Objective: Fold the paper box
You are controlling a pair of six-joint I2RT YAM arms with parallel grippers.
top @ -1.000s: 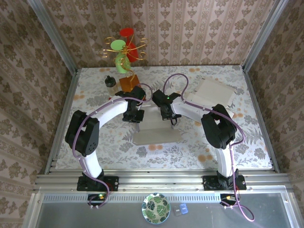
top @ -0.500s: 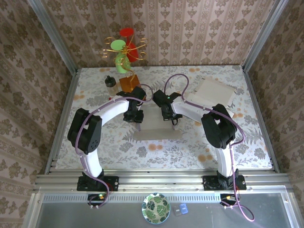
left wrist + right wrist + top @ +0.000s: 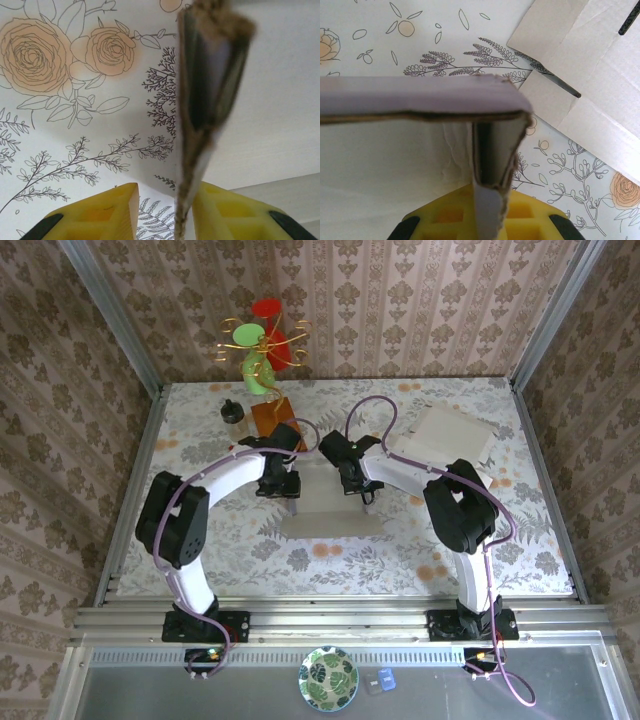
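Left pincer [image 3: 165, 202] has its yellow fingers [image 3: 95, 215] apart, and an upright flap edge of the paper box [image 3: 205, 90] stands in the gap between them. The raw cardboard edge runs down just beside the right-hand finger, with open space showing on the other side, so nothing is clamped. In the overhead view this pincer [image 3: 283, 487] sits at the far left corner of the box.

Right pincer [image 3: 487, 202] is closed on the box: a thin cardboard flap passes straight down between its two yellow fingers [image 3: 530, 215], which press in from both sides. Above the grip, a wall of the box [image 3: 395, 150] folds over into a corner, its top edge running level across the wrist view. From overhead this pincer [image 3: 364, 494] is at the far right corner of the box.

The paper box [image 3: 332, 515] lies near the middle of the flower-printed surface [image 3: 200, 540], pale and mostly flat, between the two arms.

A second flat cardboard sheet [image 3: 455, 430] lies well apart, toward the far right corner; in the right wrist view it [image 3: 590, 75] shows creases and a dark slit. An orange box [image 3: 270, 415] and a small dark bottle [image 3: 233, 412] stand at the far left, near a green vase [image 3: 257, 375]. A patterned plate [image 3: 328, 678] rests on the near ledge.
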